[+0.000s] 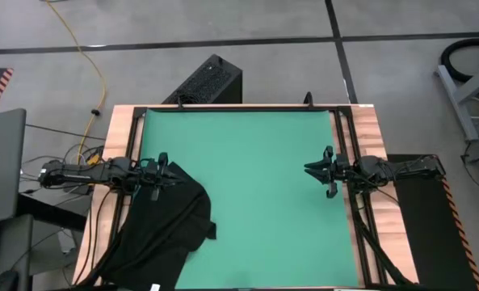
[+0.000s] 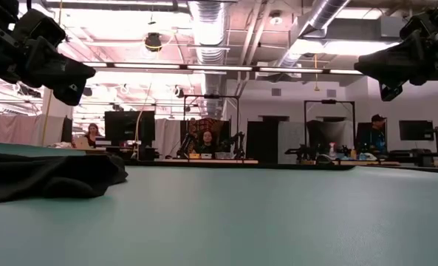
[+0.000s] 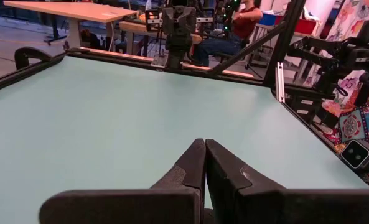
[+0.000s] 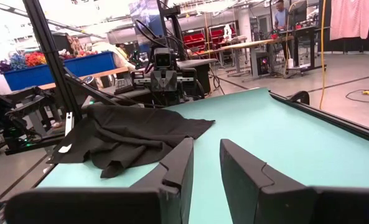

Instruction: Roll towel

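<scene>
Towel lies crumpled at about 7 o'clock on the green mat, in the near left corner as the high view shows it. It is a loose black heap with folds, and part of it spills over the mat's near and left edges. A small white tag shows at its near edge. In the low view the cloth sits as a low mound on the left.

Left gripper hangs at 9 o'clock over the mat's left edge, just above the towel's far edge; it does not touch the cloth. Its fingers are pressed together with nothing between them, as its wrist view shows.

Right gripper hangs at 3 o'clock near the mat's right edge, well apart from the towel. Its fingers stand apart with a clear gap, holding nothing, raised off the mat in the low view.

Beyond the table at 12 o'clock a black ribbed box stands on the floor. Farther off, the low view shows people seated at desks.
</scene>
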You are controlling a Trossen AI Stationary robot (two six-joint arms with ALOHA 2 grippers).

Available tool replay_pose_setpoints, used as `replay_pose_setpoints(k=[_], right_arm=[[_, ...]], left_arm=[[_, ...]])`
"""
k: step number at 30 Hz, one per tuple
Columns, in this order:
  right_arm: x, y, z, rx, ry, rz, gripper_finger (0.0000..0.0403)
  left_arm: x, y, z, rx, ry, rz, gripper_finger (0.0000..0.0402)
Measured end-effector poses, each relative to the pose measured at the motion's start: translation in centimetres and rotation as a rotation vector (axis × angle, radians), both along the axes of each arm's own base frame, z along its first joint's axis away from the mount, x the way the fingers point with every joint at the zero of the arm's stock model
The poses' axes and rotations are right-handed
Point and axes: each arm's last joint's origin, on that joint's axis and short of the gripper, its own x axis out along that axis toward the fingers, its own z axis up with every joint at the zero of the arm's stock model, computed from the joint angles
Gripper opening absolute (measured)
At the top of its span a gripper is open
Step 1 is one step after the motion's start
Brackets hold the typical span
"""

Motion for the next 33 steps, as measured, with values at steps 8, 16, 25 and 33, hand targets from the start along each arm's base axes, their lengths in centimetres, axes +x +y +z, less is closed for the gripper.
replay_pose_setpoints(k=[8,16,25,33], right_arm=[[0.0,0.0,0.0,0.0,-0.001,-0.001,0.0101],[0.0,-0.1,0.0,0.001,-0.003,-0.017,0.0101],[-0.2,-0.4,1.5,0.018,-0.154,-0.068,0.0101],[0.1,-0.5,3.0,-0.154,-0.117,-0.139,0.0101]], left_arm=[[0.0,0.3,0.4,0.066,-0.039,0.109,0.0],[0.0,0.5,0.3,0.023,-0.032,0.18,0.0],[-0.1,0.7,0.7,-0.171,-0.087,0.24,0.0],[0.3,0.2,3.9,-0.244,-0.081,0.154,0.0]])
